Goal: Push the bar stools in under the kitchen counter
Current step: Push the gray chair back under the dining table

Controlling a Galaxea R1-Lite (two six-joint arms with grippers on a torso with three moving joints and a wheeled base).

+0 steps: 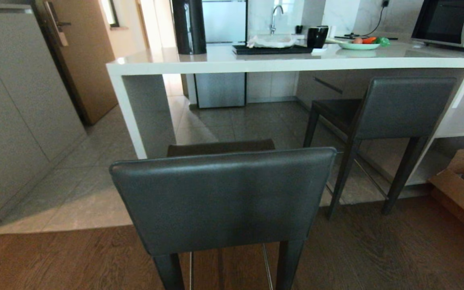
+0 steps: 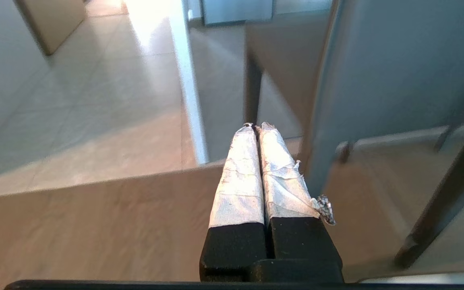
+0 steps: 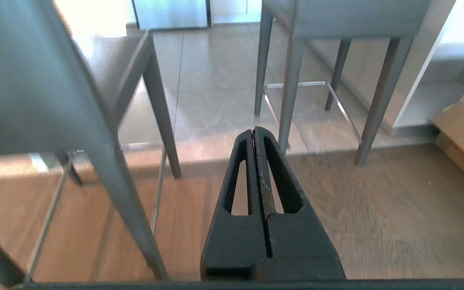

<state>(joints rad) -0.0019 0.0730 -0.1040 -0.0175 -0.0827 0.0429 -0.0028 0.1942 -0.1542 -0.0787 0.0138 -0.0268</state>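
Observation:
Two bar stools face the kitchen counter (image 1: 280, 64). The near stool (image 1: 224, 197) stands out on the wooden floor right before me, backrest toward me, its seat short of the counter's edge. At the right, the far stool (image 1: 397, 108) has its seat partly under the slab. Neither arm shows in the head view. My left gripper (image 2: 256, 127) is shut and empty, low beside the near stool's backrest (image 2: 397, 68) and apart from it. My right gripper (image 3: 254, 131) is shut and empty, between the near stool's leg (image 3: 123, 209) and the far stool (image 3: 292, 72).
The counter's thick side leg (image 1: 143, 117) stands left of the near stool. An open cardboard box (image 1: 461, 189) lies on the floor at the right, near the white shelf unit (image 1: 461, 129). A kettle, tray, plate and microwave stand on the counter. Grey cabinets (image 1: 18, 108) line the left.

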